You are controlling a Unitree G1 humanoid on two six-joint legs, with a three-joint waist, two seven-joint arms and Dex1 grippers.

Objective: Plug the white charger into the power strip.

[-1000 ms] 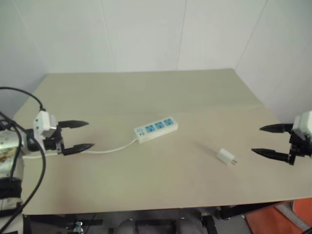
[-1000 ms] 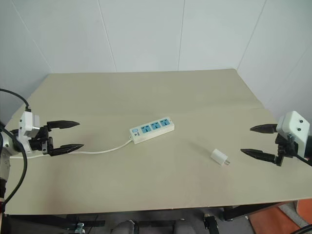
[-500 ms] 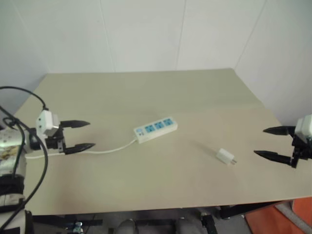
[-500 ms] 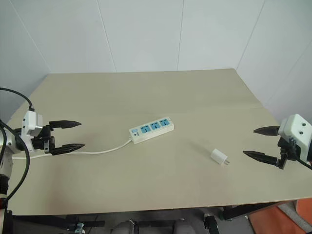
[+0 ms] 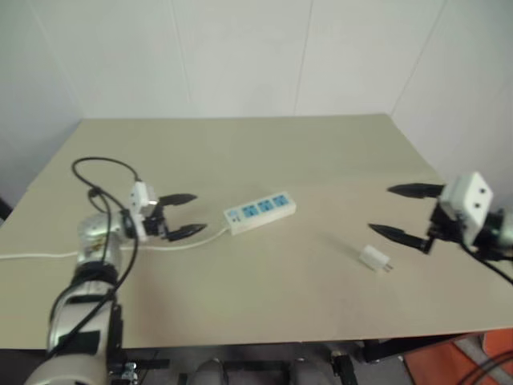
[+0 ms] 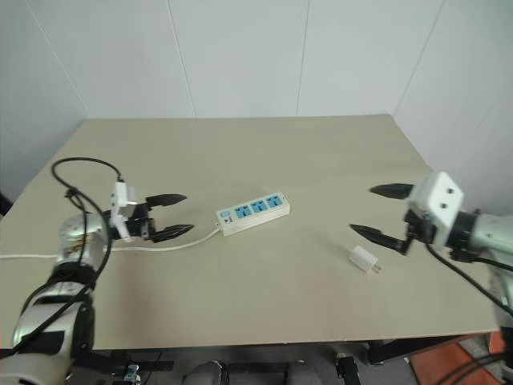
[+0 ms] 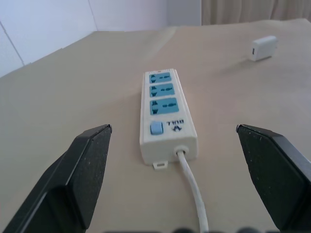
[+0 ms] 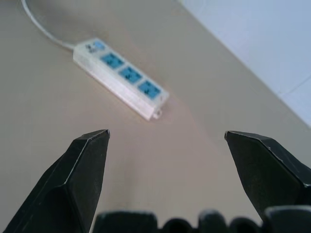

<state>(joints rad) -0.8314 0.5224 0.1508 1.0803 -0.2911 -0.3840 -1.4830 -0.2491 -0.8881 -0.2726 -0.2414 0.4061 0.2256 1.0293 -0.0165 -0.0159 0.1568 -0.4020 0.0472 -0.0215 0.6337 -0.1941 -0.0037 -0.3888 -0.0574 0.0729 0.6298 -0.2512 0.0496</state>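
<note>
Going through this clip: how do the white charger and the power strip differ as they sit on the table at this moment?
The white charger is a small cube; the power strip is a long bar, much larger. The strip shows blue sockets and trails a cord; the charger is plain with short prongs. The charger lies near the right hand, the strip ahead of the left hand. Both are white, lie flat on the table and are untouched.

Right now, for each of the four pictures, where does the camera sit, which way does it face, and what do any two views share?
Left eye and right eye views: on the head, looking forward and down over the table; both arms, left gripper and right gripper show, open.
Left wrist view: looks between its own fingers at the power strip's cord end, the white charger beyond.
Right wrist view: looks between its fingers at the strip.
Shared: the strip appears in all.
</note>
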